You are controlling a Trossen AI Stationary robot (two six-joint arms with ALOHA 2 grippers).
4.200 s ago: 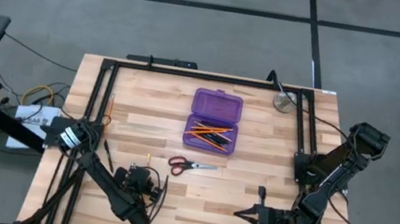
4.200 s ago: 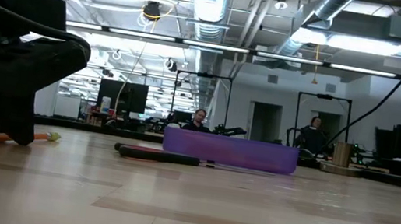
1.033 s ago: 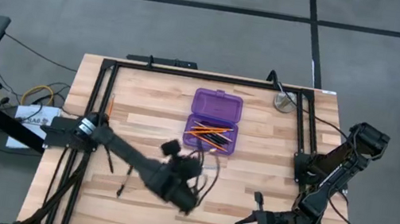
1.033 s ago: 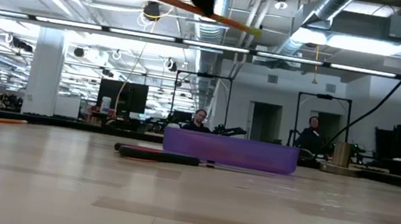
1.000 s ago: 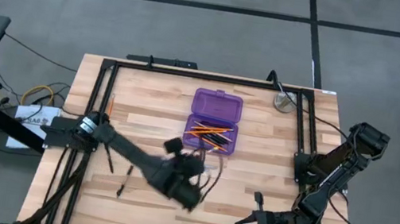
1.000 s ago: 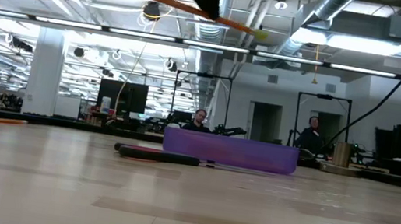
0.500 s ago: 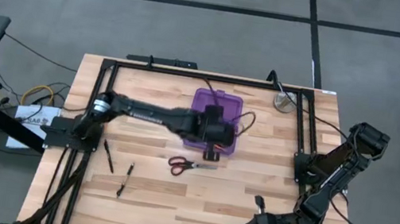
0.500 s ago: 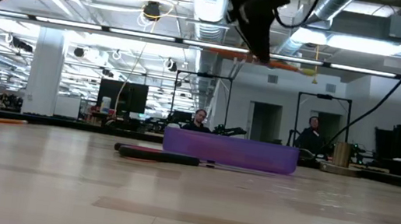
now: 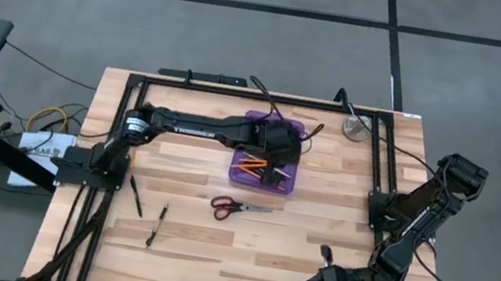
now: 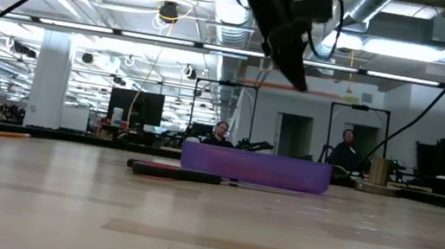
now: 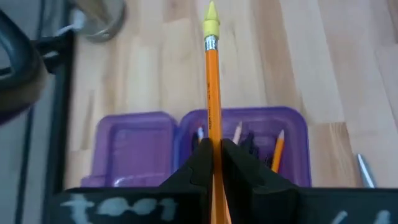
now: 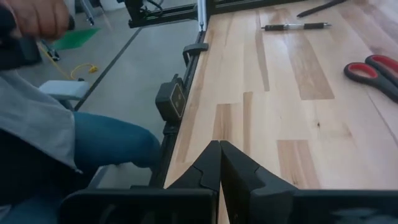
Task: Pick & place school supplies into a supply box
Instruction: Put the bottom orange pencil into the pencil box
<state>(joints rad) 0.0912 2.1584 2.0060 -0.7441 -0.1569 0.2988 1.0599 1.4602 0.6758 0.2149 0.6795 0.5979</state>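
- Supply box (image 9: 267,151): lid open; pencil (image 11: 212,93) held lengthwise above it for a clean drop
- Left gripper (image 11: 212,149) clamped on pencil
- Right gripper (image 12: 219,163) parked closed, empty

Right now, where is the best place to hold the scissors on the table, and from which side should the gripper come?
The scissors lie flat and closed, apart from the purple box, red handles toward the left arm's side. I would probably come straight down from above and pinch across the narrow part just past the handles, where the blades meet: it is slim enough for two fingers and likely near the balance point.
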